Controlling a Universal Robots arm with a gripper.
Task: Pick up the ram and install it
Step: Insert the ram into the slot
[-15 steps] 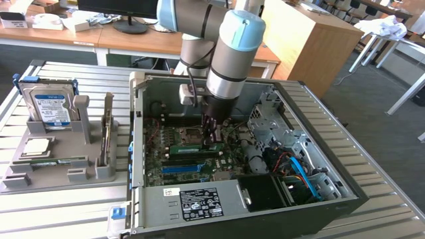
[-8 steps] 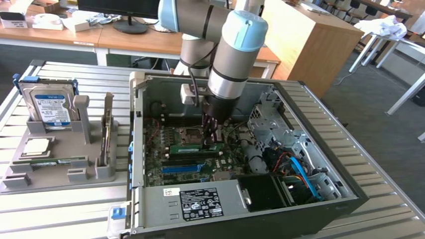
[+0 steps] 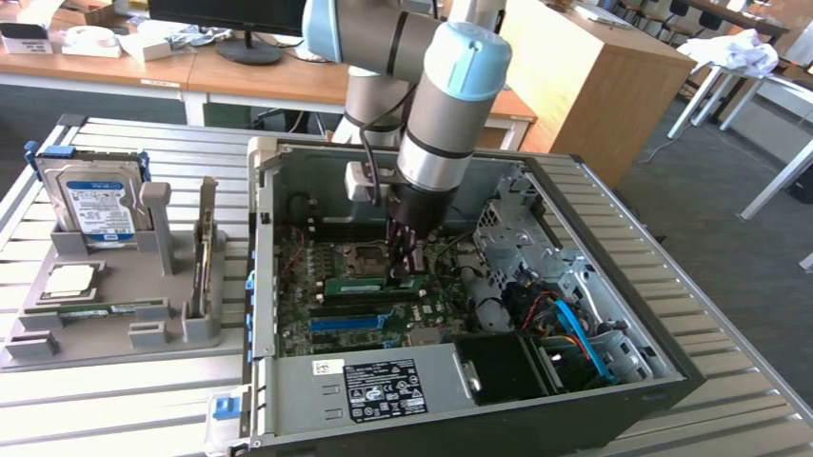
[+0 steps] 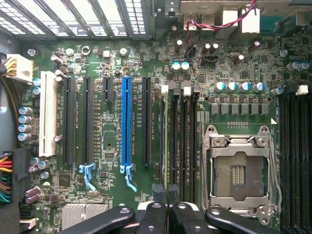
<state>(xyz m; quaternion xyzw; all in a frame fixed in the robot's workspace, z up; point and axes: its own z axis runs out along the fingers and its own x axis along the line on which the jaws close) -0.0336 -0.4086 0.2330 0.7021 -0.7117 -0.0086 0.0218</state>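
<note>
My gripper (image 3: 406, 269) reaches straight down into the open computer case (image 3: 661, 367), over the motherboard (image 3: 333, 314). The ram (image 3: 368, 283), a narrow green stick, lies level between the fingers just above the board, next to the processor socket (image 3: 365, 255). In the wrist view the ram (image 4: 165, 141) shows edge-on as a thin line running along the memory slots (image 4: 181, 141) beside the empty socket (image 4: 239, 170). The gripper (image 4: 165, 196) is shut on the ram's near end. I cannot tell whether the stick is seated in a slot.
A grey fixture (image 3: 114, 333) on the exterior view's left carries a blue-labelled hard drive (image 3: 95, 205), a square silver processor (image 3: 70, 279) and another green stick (image 3: 95, 309). The case walls, drive cage (image 3: 521, 238) and power supply (image 3: 368, 386) close in around the board.
</note>
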